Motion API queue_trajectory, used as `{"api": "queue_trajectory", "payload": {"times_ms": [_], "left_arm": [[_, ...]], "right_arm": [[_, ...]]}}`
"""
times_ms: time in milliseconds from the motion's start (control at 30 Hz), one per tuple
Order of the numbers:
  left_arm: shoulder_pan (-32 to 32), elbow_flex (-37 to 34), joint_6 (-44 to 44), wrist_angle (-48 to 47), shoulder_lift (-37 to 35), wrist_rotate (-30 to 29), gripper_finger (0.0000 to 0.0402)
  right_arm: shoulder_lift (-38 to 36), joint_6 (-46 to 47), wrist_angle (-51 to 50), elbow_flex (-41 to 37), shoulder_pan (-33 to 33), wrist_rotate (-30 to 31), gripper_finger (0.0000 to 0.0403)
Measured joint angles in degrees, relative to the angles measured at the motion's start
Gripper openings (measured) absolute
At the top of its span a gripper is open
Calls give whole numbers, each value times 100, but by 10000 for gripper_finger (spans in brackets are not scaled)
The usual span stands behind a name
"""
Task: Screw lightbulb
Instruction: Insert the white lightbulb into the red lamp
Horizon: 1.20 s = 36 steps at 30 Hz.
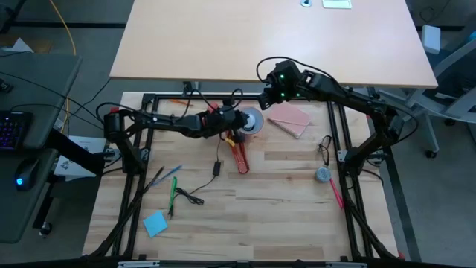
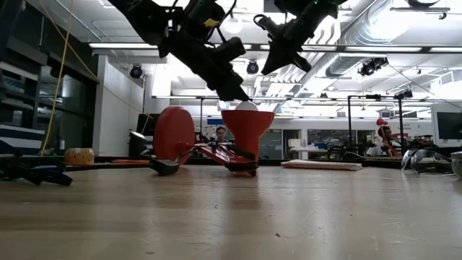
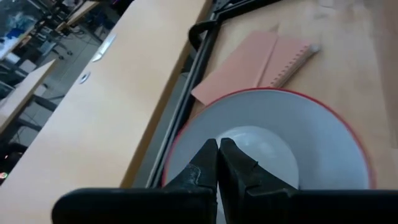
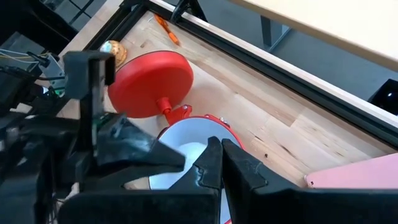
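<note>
We see a red lamp (image 4: 151,83) — shade (image 3: 323,134) white inside, red-rimmed; white lightbulb (image 2: 246,105); pink notebook (image 1: 289,119); blue note (image 1: 155,223); light wood table (image 1: 282,216).

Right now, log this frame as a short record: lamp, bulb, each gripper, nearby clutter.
lamp: red lamp lying on the table, shade opening upward, round base on edge
bulb: lightbulb sits in the shade, top just above the rim
left gripper: left gripper at the bulb, fingers together
right gripper: right gripper above the shade, fingers together, holding nothing
clutter: pink notebook beside the lamp; blue sticky pad near the front
</note>
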Motion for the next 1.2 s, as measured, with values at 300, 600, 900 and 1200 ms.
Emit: {"api": "queue_trajectory", "payload": {"times_ms": [300,600,900,1200], "left_arm": [[-1,-3,-12,-30,-10,66,0],[14,-3,-9,-4,-10,55,0],[16,-3,0,26,-10,38,1],[18,-3,144,48,-10,49,5]], "right_arm": [[2,-7,-9,0,-2,4,0],[2,-2,-9,0,-1,4,0],[2,-7,-7,0,-1,4,0],[2,0,-7,0,0,5,0]]}}
